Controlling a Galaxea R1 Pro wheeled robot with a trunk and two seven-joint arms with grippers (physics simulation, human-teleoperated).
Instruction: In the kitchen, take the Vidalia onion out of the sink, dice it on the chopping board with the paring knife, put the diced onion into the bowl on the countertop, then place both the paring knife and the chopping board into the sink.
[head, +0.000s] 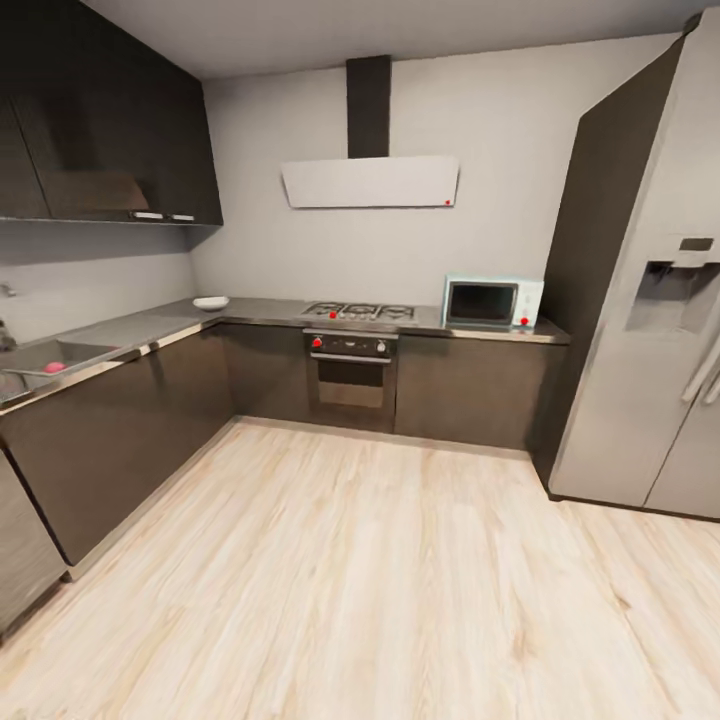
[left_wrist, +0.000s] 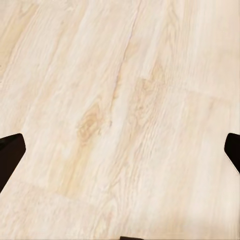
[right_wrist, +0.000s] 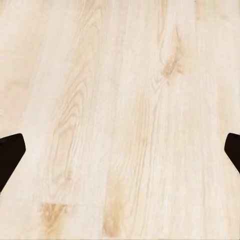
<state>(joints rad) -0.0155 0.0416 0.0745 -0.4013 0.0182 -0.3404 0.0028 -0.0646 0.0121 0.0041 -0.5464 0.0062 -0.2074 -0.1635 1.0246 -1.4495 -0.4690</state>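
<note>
I stand on the kitchen floor, some way from the worktops. Far left in the head view, the steel sink (head: 78, 352) is set into the grey countertop (head: 140, 328), and the small pink Vidalia onion (head: 53, 367) lies inside it. The white bowl (head: 211, 302) sits on the countertop near the corner. The chopping board and the paring knife are out of view. My left gripper (left_wrist: 120, 155) and right gripper (right_wrist: 120, 155) both hang open above the wooden floor, dark fingertips wide apart, nothing between them.
Dark base cabinets (head: 130, 430) run along the left and back walls. A hob (head: 358, 312) over an oven (head: 350, 370) and a microwave (head: 490, 302) line the back wall. A tall fridge (head: 640, 330) stands at the right. Open wood floor (head: 380, 580) lies ahead.
</note>
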